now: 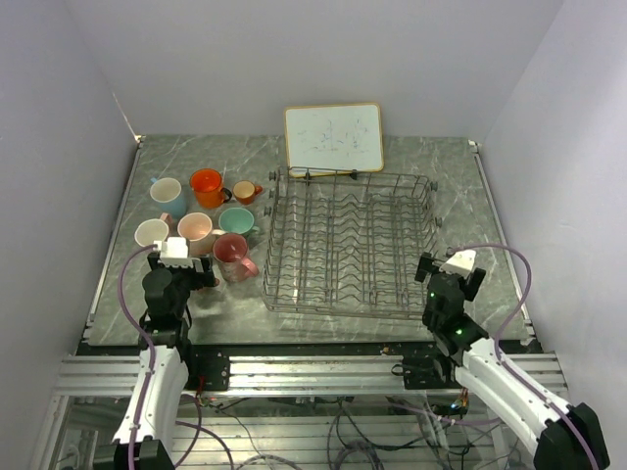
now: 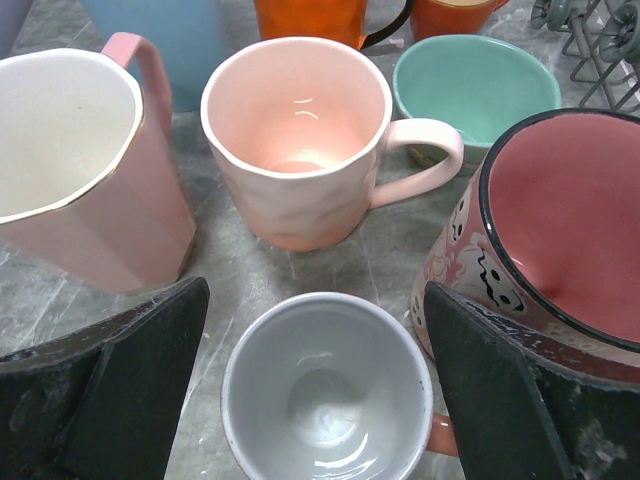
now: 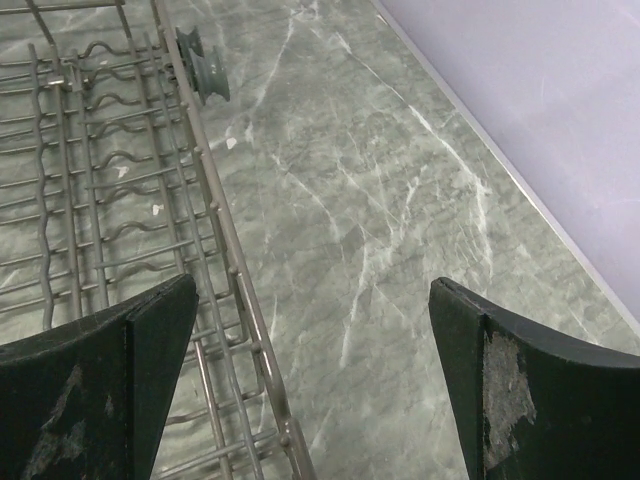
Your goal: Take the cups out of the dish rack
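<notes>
Glossy handled cups (image 1: 199,225) stand clustered on the grey marbled table (image 1: 460,176), just left of the large dark grey wire dish rack (image 1: 348,240), whose tine rows show only bare wire from overhead. One small pale grey-white cup (image 2: 325,390) is hidden beneath the left gripper (image 2: 315,290) in the top view (only the wrist camera shows it). It sits between the spread black fingers (image 2: 120,370); contact cannot be made out. Around it stand a pale pink gold-rimmed cup (image 2: 80,170), a peach cup (image 2: 300,150), a mint green cup (image 2: 475,85) and a dark-rimmed patterned pink cup (image 2: 560,220), several cropped by the frame. The right gripper (image 3: 310,285) is spread too, gripping nothing, above the table beside the rack's right rim and small grey roller (image 3: 205,75).
</notes>
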